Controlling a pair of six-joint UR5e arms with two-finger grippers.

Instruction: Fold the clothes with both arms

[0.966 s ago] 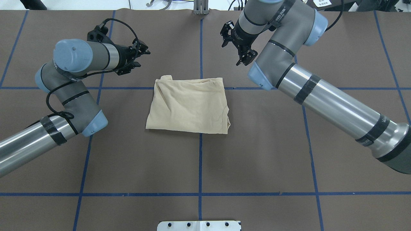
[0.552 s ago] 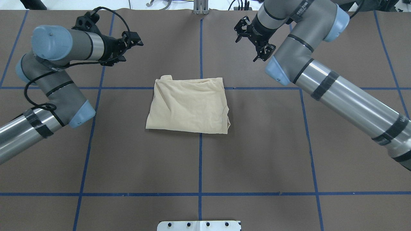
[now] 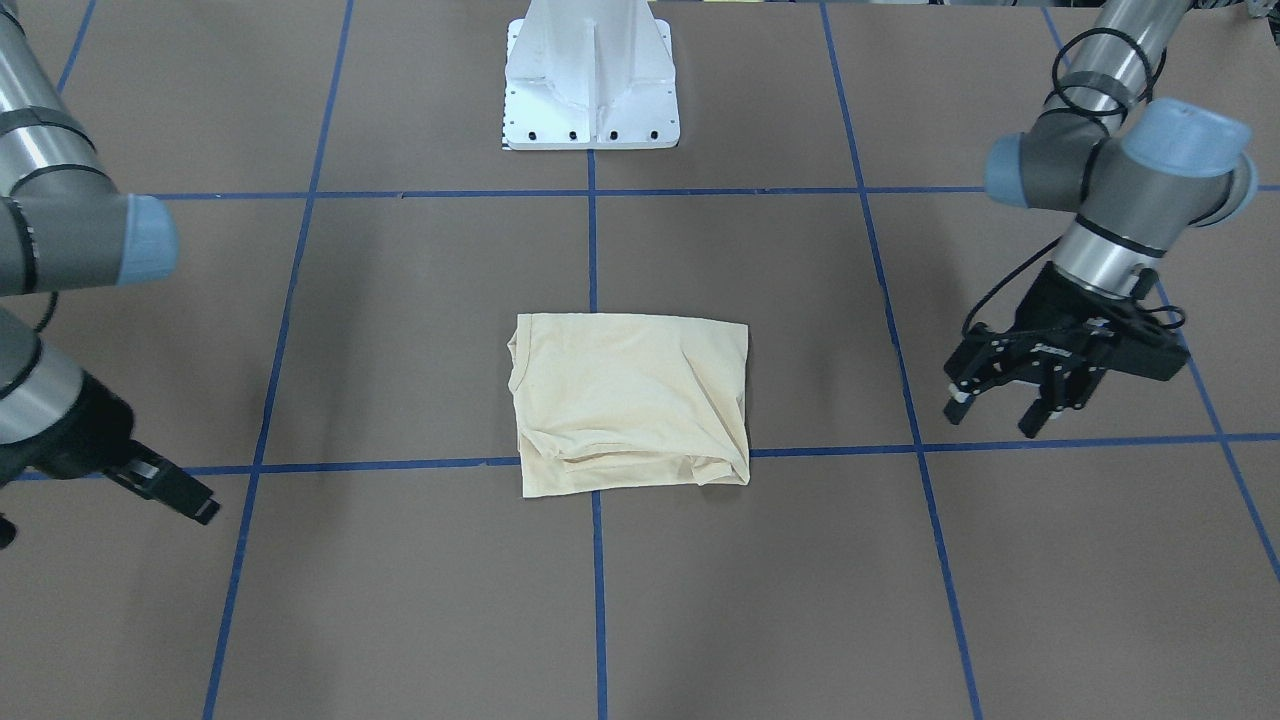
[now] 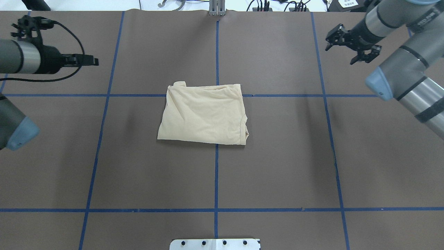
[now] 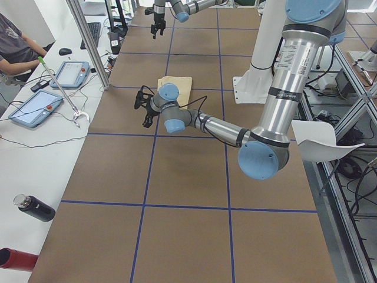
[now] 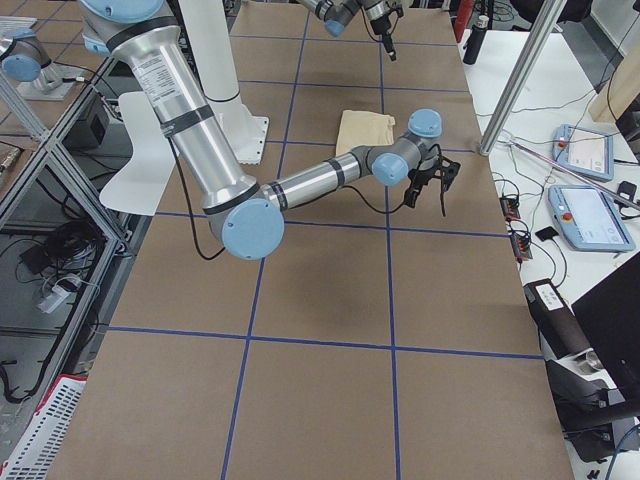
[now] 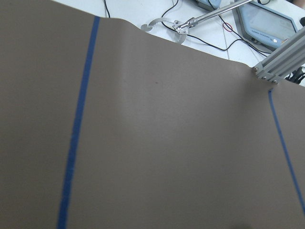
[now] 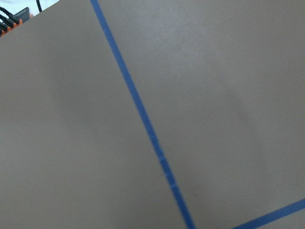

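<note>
Exterior front-facing: the folded T-shirt (image 3: 630, 400) lies flat at the middle of the counter (image 3: 400, 300); the left tool (image 3: 992, 418) hangs well apart from it, jaws spread, empty. Overhead exterior: the right tool (image 4: 341, 52) hangs near the far edge, jaws parted, holding nothing.

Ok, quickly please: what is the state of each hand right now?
Left hand: open, holding nothing.
Right hand: open, holding nothing.
</note>
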